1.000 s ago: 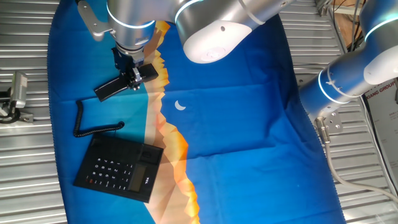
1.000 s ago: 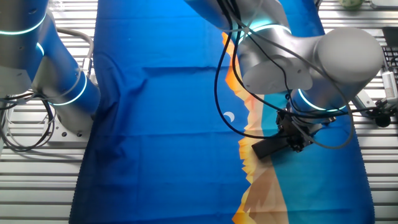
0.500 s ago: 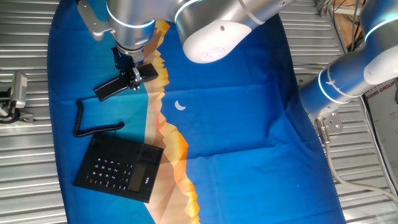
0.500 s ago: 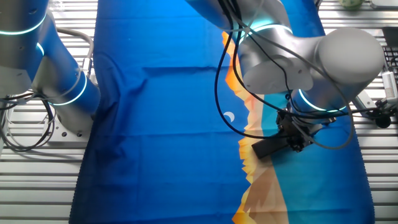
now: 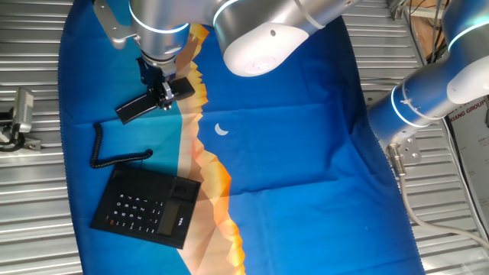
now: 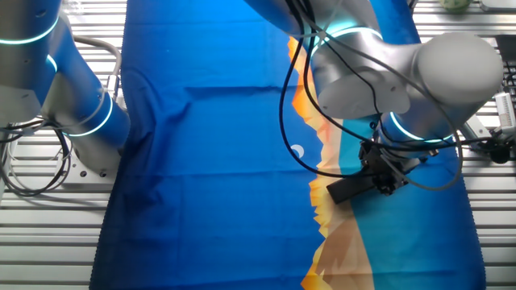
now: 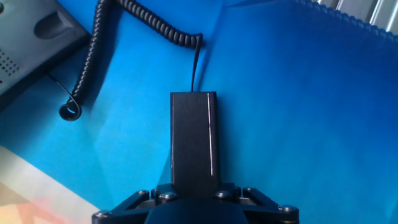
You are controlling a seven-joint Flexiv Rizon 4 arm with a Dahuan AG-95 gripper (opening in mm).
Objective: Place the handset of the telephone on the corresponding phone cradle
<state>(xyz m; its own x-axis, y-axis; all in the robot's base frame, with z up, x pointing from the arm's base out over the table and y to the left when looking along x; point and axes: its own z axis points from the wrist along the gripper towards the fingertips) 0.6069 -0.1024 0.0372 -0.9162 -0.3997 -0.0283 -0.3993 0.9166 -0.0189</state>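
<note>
In one fixed view, the handset [image 5: 147, 105] was seen held in the gripper [image 5: 163, 95], which was pinched onto it near its middle. The bar's long axis ran slantwise, from the gripper down toward the left of the picture, and it appeared to be carried just above the blue cloth [image 5: 306, 153], though contact could not be ruled out. The telephone [image 5: 147, 206] lay well apart from the hand, lower in the picture and slightly to the left, with the coiled cord [image 5: 107, 153] stretched between the two. The phone cradle [image 5: 114, 183] could only be made out as the strip along the base's upper side. The handset's axis was judged not to be parallel with that strip, so both a carry toward the base and a turn were judged necessary.

In the other fixed view, the handset [image 6: 351, 188] was seen projecting leftward from the gripper [image 6: 380, 181], low over the cloth; the base was not in the picture.

In the hand view, the handset [image 7: 194, 140] was seen clamped between the fingers and running straight away from the camera. The cord [image 7: 124, 37] left its far end and curled up and to the left, where a corner of the telephone [image 7: 31, 37] was visible. The base was thus judged to lie ahead and to the left.
</note>
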